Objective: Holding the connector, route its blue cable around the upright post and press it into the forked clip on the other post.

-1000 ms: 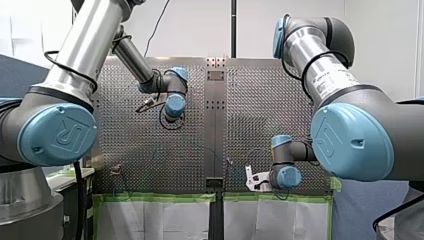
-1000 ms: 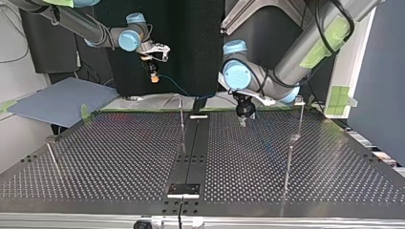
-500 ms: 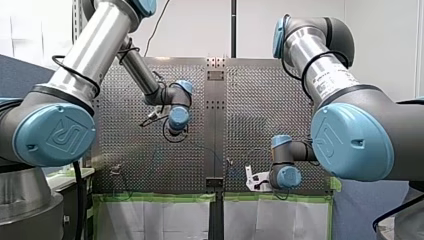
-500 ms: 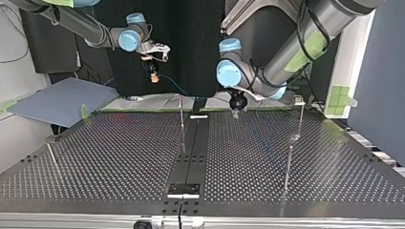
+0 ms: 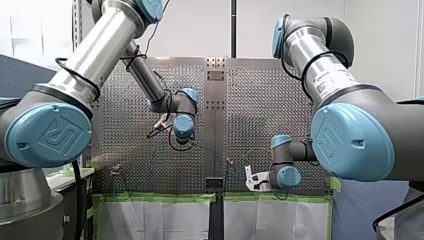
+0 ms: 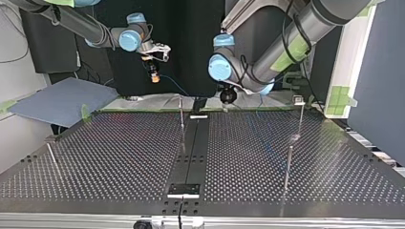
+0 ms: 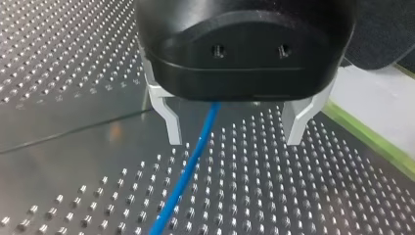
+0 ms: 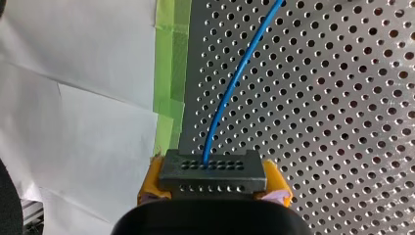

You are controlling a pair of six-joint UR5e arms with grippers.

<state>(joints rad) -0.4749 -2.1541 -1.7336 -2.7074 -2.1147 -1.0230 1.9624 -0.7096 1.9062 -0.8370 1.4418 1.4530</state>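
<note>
Right gripper: My right gripper [image 8: 211, 182] pinches the connector [image 8: 210, 165] between its yellow pads [image 8: 150, 180], raised in the air over the taped edge of the perforated table [image 8: 342, 107].

Connector: A dark grey block with rows of small holes, gripped on two sides. At the top view's left it hangs clear of the table.

Cable: The blue cable [image 8: 235, 83] leaves the connector's holed face, curves out over the table and runs on under my left gripper [image 7: 235, 139].

Left gripper: Its metal fingers [image 7: 169, 115] are spread wide, well above the table and straddling the cable. The cable passes nearer one finger and appears to touch neither.

In the way: The upright post [image 6: 182, 119] stands beside the dark centre strip, between the two grippers in the top view, and the cable sags from the connector toward its top.

Around: A tall thin post [image 6: 301, 117] and a shorter post [image 6: 288, 167] stand at the top view's right, and a leaning rod [image 6: 52, 160] at its left. A grey-blue board [image 6: 62, 100] lies off the far left corner. Green tape [image 8: 171, 73] and white paper [image 8: 73, 98] line the table's edge under the connector.
</note>
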